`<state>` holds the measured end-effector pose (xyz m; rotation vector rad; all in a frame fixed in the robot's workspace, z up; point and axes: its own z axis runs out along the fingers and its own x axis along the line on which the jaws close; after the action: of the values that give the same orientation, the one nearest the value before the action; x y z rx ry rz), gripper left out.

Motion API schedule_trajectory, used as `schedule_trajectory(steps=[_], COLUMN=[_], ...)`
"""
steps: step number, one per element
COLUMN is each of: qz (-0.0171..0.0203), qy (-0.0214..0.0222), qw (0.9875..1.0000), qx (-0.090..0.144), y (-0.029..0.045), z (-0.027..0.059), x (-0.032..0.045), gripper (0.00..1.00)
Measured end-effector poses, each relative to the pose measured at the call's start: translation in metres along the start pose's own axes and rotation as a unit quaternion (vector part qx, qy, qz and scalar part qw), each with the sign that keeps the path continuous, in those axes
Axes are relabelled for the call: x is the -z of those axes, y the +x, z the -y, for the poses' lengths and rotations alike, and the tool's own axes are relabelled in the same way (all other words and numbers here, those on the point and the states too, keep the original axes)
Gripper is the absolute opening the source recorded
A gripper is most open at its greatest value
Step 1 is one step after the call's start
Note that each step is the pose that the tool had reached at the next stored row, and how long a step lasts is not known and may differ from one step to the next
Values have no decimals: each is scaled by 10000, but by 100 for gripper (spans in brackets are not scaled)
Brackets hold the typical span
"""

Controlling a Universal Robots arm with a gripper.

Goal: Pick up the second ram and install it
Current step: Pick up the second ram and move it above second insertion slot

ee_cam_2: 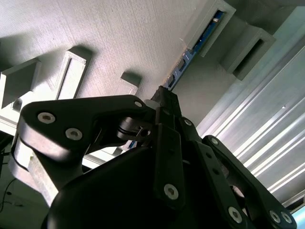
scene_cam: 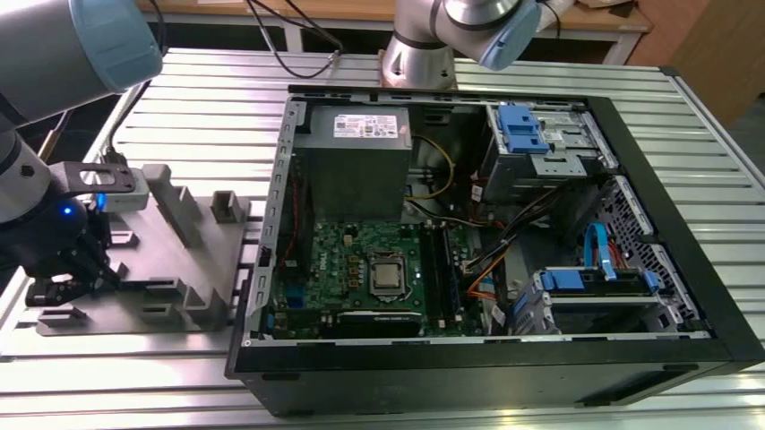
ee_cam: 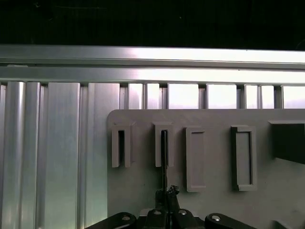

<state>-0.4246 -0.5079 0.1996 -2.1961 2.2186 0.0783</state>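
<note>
Currently: pick-up step. Hand (ee_cam: 167,194) apparently clamped on one end of the second ram (ee_cam: 163,157), which stands on edge in a slot of the grey holder block (ee_cam: 138,186), long axis along the slot, pointing away from the hand. Judged need: straight pull, no twisting.

Ribbed alu tabletop (scene_cam: 215,90) w/ wooden bench (scene_cam: 347,11) behind it.

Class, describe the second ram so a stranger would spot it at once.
Find the open computer case; on the exterior view's left of it lies a grey holder block. In the first wrist view, the second ram stands edge-on in one raised holder, its end in the claw: the one dark, sliver-thin strip among grey blocks.
</note>
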Motion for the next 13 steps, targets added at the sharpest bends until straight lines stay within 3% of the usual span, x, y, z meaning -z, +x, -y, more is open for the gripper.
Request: schedule_trajectory(steps=[13], qz=[3], qy=[1], qw=[10000], qx=[-8], y=[-1], z=[-1], x=[20], gripper=[8])
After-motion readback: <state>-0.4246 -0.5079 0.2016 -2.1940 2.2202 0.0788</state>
